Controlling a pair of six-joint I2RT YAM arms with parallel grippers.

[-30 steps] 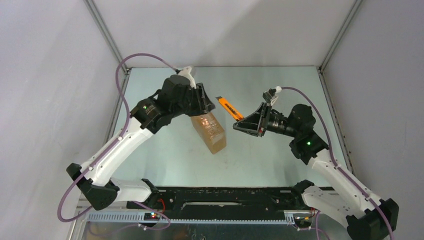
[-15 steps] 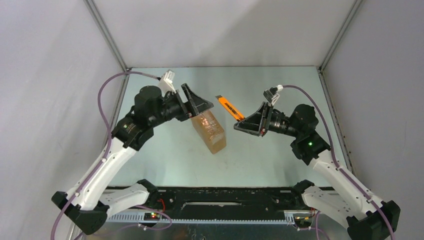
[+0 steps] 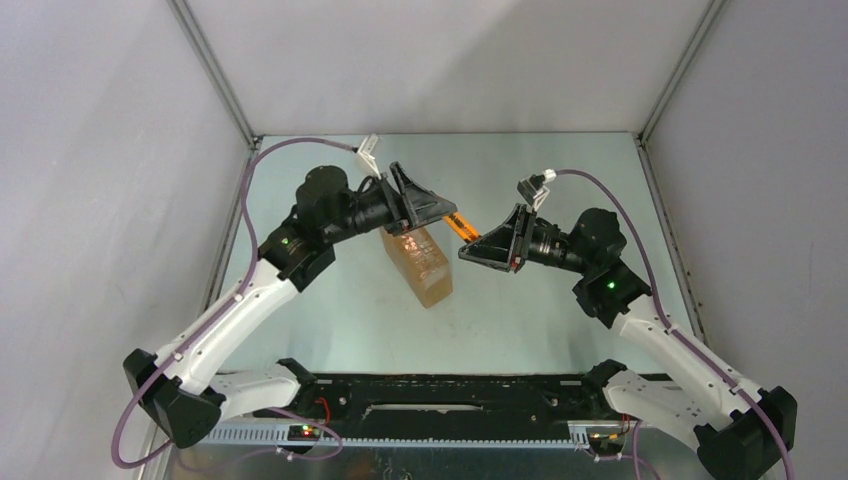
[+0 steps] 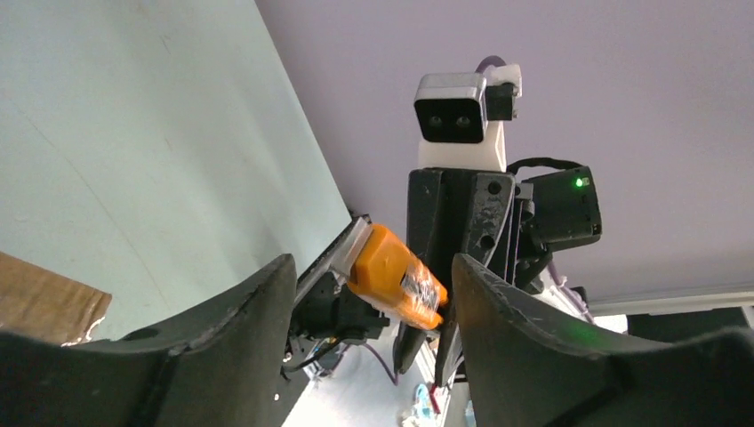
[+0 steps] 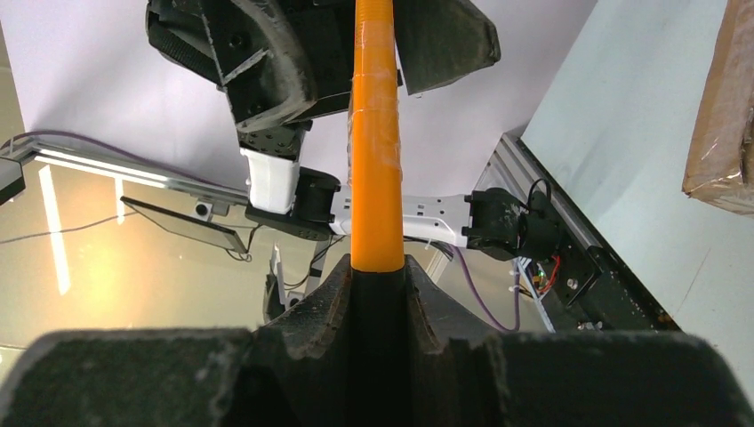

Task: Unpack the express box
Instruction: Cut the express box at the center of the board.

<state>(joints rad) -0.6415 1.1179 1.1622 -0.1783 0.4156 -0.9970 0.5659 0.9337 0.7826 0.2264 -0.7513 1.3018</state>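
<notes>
the brown cardboard box (image 3: 424, 265) sits on the pale green table (image 3: 330, 300) close to its middle, its long side running from about 11 o'clock to 5 o'clock in the top view, and neither pincer touches it. the right pincer (image 5: 376, 271) is at about 2 o'clock from the box and is clamped on the dark rear part of an orange knife (image 3: 460, 224). the right wrist view shows the handle squeezed tight between both fingers, with the orange body sticking straight out ahead of them. the knife is off the table and points toward 10 o'clock, so its far end lies at about 1 o'clock from the box. the left pincer (image 4: 372, 262) is at about 12 o'clock from the box, facing the right one. its jaws are spread apart, one on each side of the knife's far end. in the left wrist view a gap shows between each finger and the orange tip, so it is not gripping anything. one corner of the box shows at the lower left of that view, and its edge shows at the far right of the right wrist view.
</notes>
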